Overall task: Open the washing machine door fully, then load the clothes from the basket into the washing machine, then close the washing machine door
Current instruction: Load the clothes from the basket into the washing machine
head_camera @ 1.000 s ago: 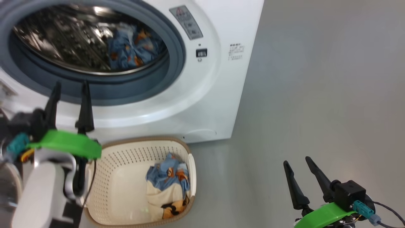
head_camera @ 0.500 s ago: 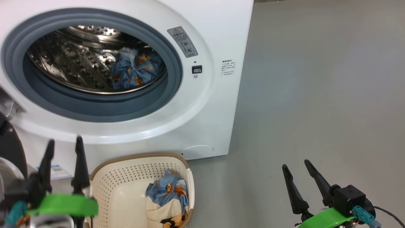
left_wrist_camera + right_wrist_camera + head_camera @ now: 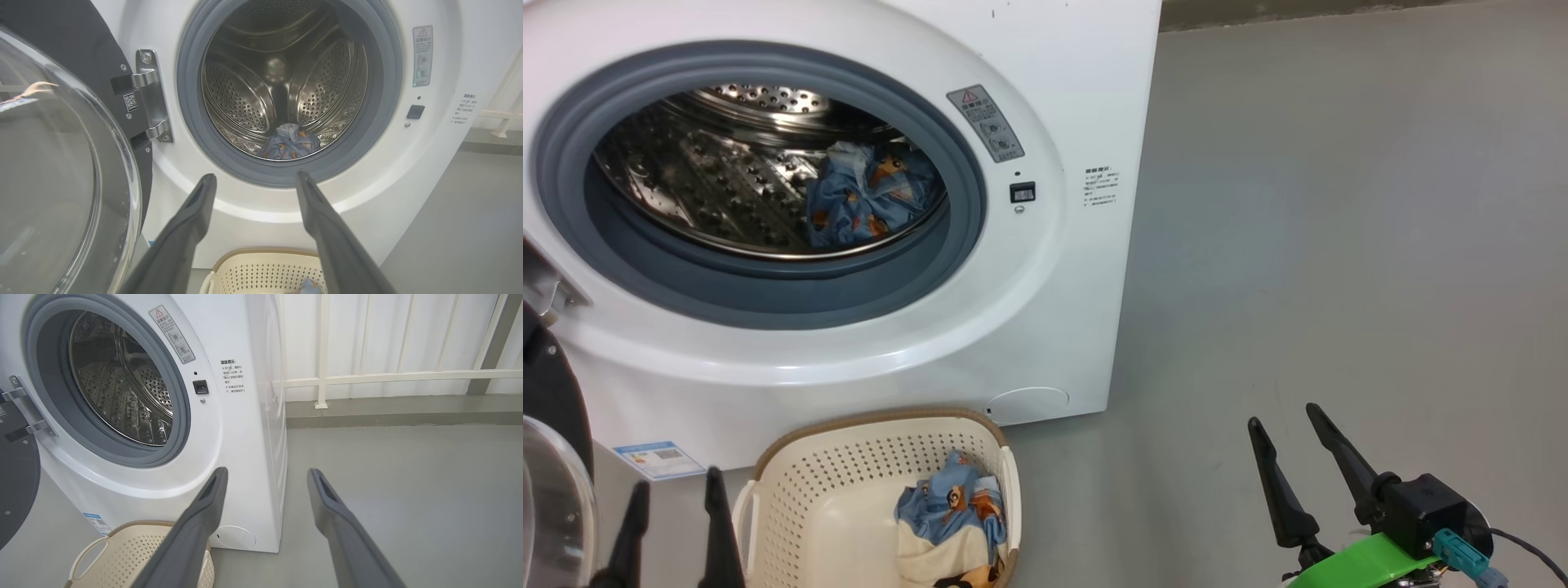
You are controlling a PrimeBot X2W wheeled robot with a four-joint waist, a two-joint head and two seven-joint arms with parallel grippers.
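Observation:
The white washing machine [image 3: 1086, 98] stands with its mouth uncovered, and one piece of the light-blue clothes [image 3: 866, 200] lies in the steel drum [image 3: 245, 94]. The washing machine door [image 3: 49, 163] hangs swung out on its hinge at the left. In front of the machine sits the cream basket [image 3: 792, 482], holding blue and cream clothes [image 3: 952, 510]. My left gripper [image 3: 676, 486] is open and empty, low at the basket's left side, its fingers pointing at the drum mouth [image 3: 256, 175]. My right gripper [image 3: 1282, 416] is open and empty over bare floor to the right [image 3: 267, 470].
Grey floor [image 3: 1339, 245] stretches to the right of the machine. A white railing [image 3: 367, 377] and pale wall run behind it. A blue label [image 3: 658, 460] is on the machine's lower front. The door's glass bowl bulges out close beside my left arm.
The head camera has tilted, so the whole picture has shifted down. My left gripper has drawn back and down from the gasket's lower edge to beside the basket. The right gripper has barely moved.

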